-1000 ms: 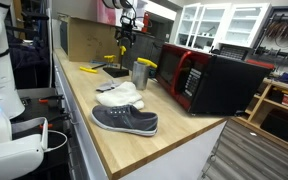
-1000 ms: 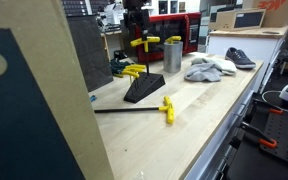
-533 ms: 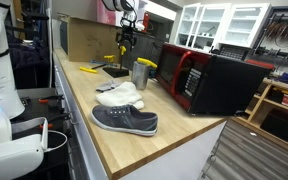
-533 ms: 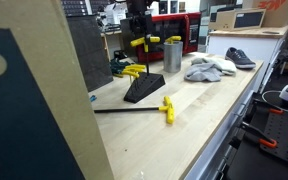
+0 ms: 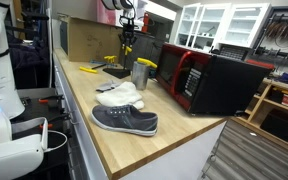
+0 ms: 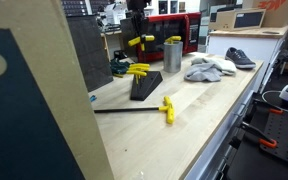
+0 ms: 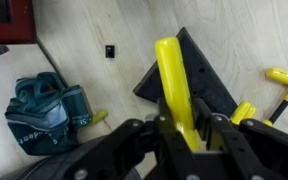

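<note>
My gripper (image 7: pixel 187 125) is shut on the yellow handle (image 7: pixel 170 75) of a tool, which sticks out forward between the jaws. Below it lies a black wedge-shaped stand (image 7: pixel 202 72) with more yellow-handled tools (image 7: pixel 282 80) on its right side. In both exterior views the gripper (image 5: pixel 126 36) (image 6: pixel 137 28) hangs above the stand (image 5: pixel 114 71) (image 6: pixel 144 86) at the far end of the wooden counter, with the yellow tool (image 5: pixel 125 47) (image 6: pixel 139 42) in its jaws.
A metal cup (image 5: pixel 139 74) stands next to the stand, with a red and black microwave (image 5: pixel 206 80) behind it. A white cloth (image 5: pixel 121 96) and a grey shoe (image 5: pixel 124 121) lie nearer. A teal bag (image 7: pixel 42 112) and another yellow-handled tool (image 6: pixel 167 108) rest on the counter.
The jaws have closed on the yellow handle. The gripper now sits a little lower above the black stand than before.
</note>
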{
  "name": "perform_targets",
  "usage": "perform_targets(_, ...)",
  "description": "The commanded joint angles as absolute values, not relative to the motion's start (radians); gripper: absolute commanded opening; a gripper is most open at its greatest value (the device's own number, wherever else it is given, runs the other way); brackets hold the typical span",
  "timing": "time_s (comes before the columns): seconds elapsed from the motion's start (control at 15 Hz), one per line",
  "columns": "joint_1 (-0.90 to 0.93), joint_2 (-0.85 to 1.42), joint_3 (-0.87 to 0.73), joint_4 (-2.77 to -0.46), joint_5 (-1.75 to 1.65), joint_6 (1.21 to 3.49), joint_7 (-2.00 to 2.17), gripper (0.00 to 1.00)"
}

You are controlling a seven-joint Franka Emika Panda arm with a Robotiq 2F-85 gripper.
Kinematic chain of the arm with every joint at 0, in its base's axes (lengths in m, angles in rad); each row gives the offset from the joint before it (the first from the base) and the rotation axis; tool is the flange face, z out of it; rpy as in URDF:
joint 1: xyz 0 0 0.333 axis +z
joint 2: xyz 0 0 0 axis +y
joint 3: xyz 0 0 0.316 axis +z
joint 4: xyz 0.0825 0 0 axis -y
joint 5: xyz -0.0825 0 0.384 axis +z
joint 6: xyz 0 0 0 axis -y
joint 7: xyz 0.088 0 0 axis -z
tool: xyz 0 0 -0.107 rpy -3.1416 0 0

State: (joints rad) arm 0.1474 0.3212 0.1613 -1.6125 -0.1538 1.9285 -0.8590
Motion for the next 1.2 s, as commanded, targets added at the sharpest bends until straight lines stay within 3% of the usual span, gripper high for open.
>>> perform_targets(0.0, 0.152, 0.265, 0.159, -1.665, -0.188, 1.985, -0.786, 0.04)
perform_targets(1.13, 0.129, 0.218, 0.176, -1.685, -0.115, 2.002, -0.697, 0.06)
